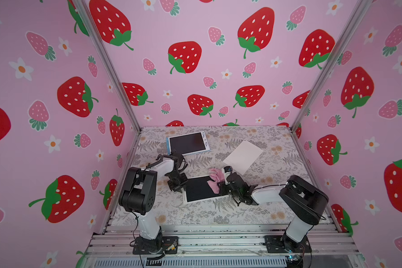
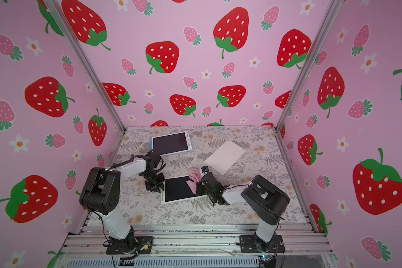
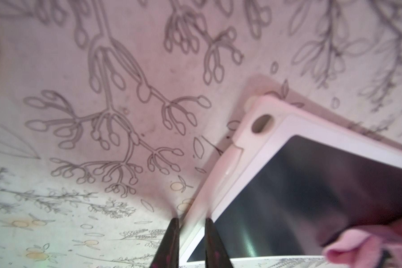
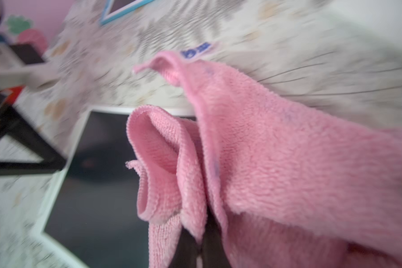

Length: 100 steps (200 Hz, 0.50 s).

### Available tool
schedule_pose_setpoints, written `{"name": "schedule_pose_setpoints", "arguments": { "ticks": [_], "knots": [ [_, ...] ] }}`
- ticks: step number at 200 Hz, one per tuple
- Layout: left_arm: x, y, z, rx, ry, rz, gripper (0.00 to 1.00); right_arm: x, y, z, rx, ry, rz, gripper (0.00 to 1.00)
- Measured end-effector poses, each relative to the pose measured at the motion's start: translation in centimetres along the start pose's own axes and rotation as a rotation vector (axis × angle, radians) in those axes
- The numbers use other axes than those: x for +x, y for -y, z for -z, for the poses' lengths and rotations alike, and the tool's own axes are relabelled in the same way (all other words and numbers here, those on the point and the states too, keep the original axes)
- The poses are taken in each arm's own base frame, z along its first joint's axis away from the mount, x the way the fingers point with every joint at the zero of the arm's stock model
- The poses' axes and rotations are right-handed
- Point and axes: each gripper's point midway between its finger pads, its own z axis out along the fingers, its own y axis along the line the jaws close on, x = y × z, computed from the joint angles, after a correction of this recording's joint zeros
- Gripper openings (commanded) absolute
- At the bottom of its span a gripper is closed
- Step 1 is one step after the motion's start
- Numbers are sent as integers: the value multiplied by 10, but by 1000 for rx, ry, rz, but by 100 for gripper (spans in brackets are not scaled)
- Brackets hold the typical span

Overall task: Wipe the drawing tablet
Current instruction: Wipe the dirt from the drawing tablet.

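Fingers of the left gripper straddle the white frame of the drawing tablet, one black tip on each side of its edge, and from the left wrist view I read that as a clamp on the frame. In both top views I see this gripper at the tablet's left edge, near the centre of the frame and slightly low.

Over on my right side, the right gripper has its two dark fingers pinched together on a pink microfibre cloth. The cloth bunches up in folds ahead of the tips. That wrist view is smeared, so I cannot make out fine detail there.

From above, the drawing tablet lies flat on the floral table cover, its dark screen up and the whole thing turned a little off square. The cloth sits on the screen's upper right corner and spills past the tablet's far edge onto the cover. The right gripper is just beside it, over the tablet's right edge.

Further up the frame I see a second tablet with a blue rim, right next to the left arm. To its right is a white sheet of paper, angled like a diamond.
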Motion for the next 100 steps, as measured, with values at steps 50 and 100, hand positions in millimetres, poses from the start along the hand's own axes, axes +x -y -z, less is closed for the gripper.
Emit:
{"name": "schedule_pose_setpoints", "arguments": {
  "ticks": [50,100],
  "knots": [
    [0,1,0,0,-5,6,19,35,-91,-2,-120,-60,171,0],
    [2,4,-2,12,-23,6,19,14,5,9,-19,-20,-16,0]
  ]
}}
